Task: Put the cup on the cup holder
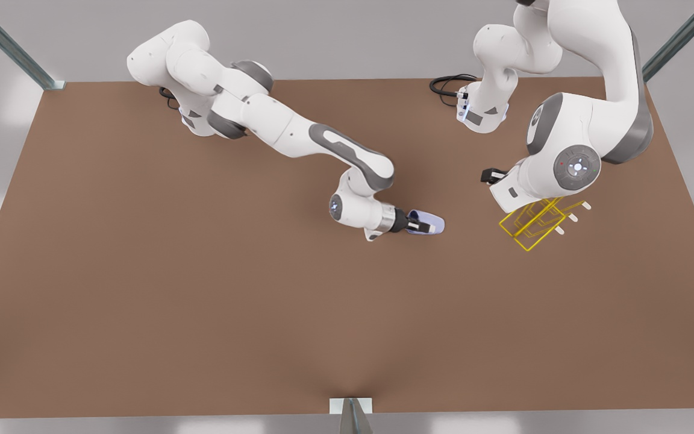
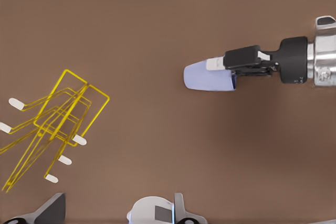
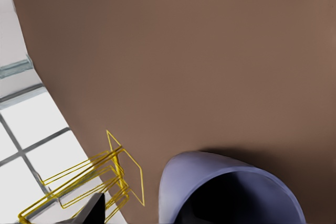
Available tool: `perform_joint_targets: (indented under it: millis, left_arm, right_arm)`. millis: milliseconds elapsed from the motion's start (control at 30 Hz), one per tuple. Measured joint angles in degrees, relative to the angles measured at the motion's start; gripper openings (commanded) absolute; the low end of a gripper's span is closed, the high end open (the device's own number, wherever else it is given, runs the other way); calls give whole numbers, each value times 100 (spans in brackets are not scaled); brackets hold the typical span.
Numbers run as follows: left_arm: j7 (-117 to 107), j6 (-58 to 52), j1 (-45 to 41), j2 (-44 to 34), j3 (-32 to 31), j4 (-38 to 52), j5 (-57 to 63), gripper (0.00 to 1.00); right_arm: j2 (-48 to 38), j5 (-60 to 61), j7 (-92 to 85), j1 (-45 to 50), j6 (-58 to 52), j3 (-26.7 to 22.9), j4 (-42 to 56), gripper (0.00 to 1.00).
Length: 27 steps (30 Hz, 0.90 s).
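Right gripper [image 1: 424, 226] clamped on cup [image 1: 433, 222], cup tilted sideways above table [image 1: 142, 271]. Holder [image 1: 537, 224] well apart; left arm overhangs it, left gripper's grip cannot be told.

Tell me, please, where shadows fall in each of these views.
Front view: soft, even light, a faint shadow on the table under the right gripper, shut on the cup; the left arm waits over the cup holder. Left wrist view: dim shadow beside the cup. Right wrist view: the cup's inside is dark, with shadow on the table beyond it.
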Motion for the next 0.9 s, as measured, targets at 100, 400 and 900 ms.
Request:
perform_joint_targets:
  millis: [100, 400, 900]
  left_arm:
    - [-2, -1, -3, 24, 3, 1, 3, 100]
    - [-391, 116, -529, 701, 15, 158, 47, 100]
    - [-6329, 4542, -883, 855, -95, -2335, -712, 100]
  right_arm:
    - [-671, -2, 49, -543, -15, 55, -1109, 100]
    - [-4578, -673, -245, -3033, -798, -794, -4288, 100]
    - [-4988, -5612, -1434, -4608, -6540, -1828, -1720, 100]
